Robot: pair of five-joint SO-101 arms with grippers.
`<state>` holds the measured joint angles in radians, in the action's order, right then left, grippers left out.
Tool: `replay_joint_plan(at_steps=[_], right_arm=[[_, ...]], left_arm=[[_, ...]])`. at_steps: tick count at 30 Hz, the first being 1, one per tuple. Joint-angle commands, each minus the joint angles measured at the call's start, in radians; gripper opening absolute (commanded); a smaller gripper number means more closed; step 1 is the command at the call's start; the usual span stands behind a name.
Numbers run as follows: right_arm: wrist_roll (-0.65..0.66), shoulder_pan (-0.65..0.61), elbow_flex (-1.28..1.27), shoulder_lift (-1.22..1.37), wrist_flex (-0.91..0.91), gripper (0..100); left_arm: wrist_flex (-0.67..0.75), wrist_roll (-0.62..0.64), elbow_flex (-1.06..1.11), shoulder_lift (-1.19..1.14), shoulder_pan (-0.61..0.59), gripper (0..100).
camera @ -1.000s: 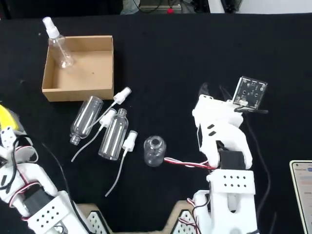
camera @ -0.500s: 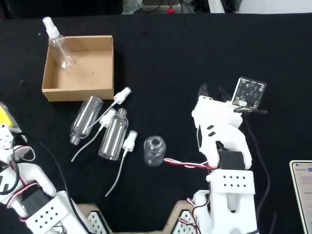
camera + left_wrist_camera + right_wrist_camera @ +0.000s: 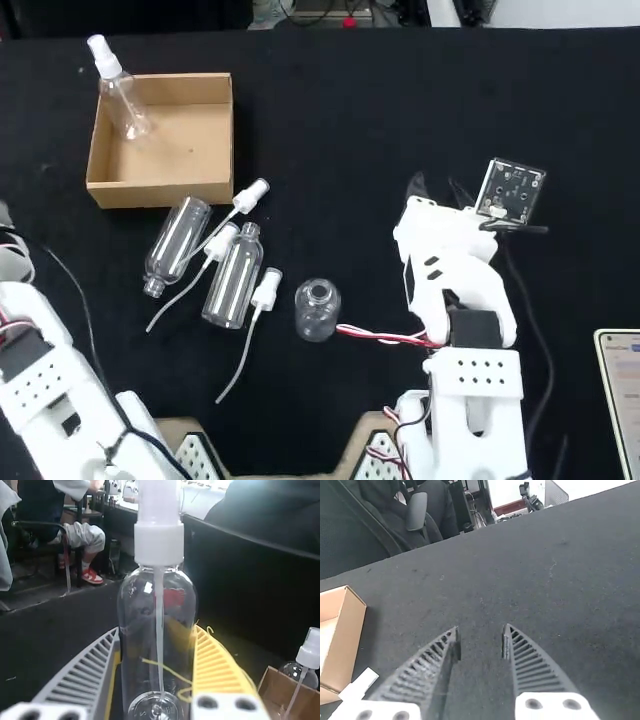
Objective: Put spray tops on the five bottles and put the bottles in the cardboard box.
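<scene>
My left gripper is shut on a clear bottle with a white spray top screwed on, held between the grey and yellow fingers. The cardboard box stands at the far left, and a capped bottle leans in its far corner. Two open bottles lie in front of the box among three loose spray tops. One open bottle stands upright. My right gripper is open above bare table, right of the bottles.
The left arm is at the lower left edge of the table. The right arm stands at the lower middle right with red and white wires beside it. A phone lies at the right edge.
The left arm has swung further left and up; its yellow finger has left the high view's edge. The right arm and the things on the table have not moved.
</scene>
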<state>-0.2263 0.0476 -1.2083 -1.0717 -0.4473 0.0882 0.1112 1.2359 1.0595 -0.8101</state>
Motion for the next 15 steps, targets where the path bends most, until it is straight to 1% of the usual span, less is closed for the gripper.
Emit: replay_joint_plan(at_steps=[1, 3, 4, 8, 12, 15], right_arm=[[-0.003, -0.009, 0.002, -0.015, 0.026, 13.7], [-0.003, -0.008, 0.002, -0.013, 0.026, 13.7], [-0.003, -0.008, 0.002, -0.013, 0.026, 13.7], [-0.003, -0.009, -0.008, -0.018, 0.028, 13.7], [-0.003, -0.008, -0.01, -0.018, 0.028, 13.7], [-0.003, -0.008, -0.01, -0.019, 0.028, 13.7]], left_arm=[[0.367, -0.011, 0.068, -0.107, -0.007, 12], [0.511, -0.012, 0.113, -0.172, -0.004, 12], [0.548, -0.012, 0.122, -0.207, -0.004, 12], [0.559, -0.006, 0.044, -0.388, -0.012, 12], [0.563, -0.005, -0.101, -0.592, -0.053, 11], [0.574, -0.005, -0.156, -0.717, -0.085, 11]])
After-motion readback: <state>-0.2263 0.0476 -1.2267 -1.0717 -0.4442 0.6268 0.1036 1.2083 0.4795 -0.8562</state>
